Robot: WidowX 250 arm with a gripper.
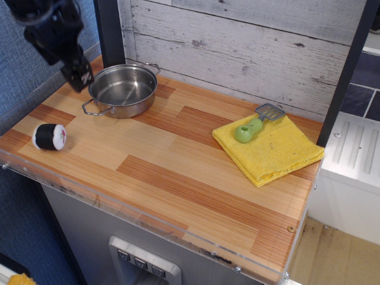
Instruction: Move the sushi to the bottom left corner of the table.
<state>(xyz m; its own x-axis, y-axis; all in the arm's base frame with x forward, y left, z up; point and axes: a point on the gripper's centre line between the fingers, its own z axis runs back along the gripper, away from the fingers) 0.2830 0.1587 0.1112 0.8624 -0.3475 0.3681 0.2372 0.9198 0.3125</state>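
The sushi (49, 136) lies on its side near the front left corner of the desk (178, 172), one rice end with its pinkish centre turned toward the right, just short of the clear plastic front edge. Nothing touches it. The robot's fingers (78, 77) hang in the air well apart from the roll, above the back left part of the desk and just beside the left rim of the steel pot (122, 90); they appear dark and blurred from this angle, and whether they are spread or pressed together cannot be told, though nothing is seen held between them.

On the evidence here the job looks essentially finished: the roll sits free in the corner the task names, with only a small margin of bare wood between it and the left and front edges. What may remain is for the arm to clear the workspace. The pot stands at the back left, and a green-handled spatula (254, 124) rests on a folded yellow cloth (270, 151) toward the back right, the latter far from the roll
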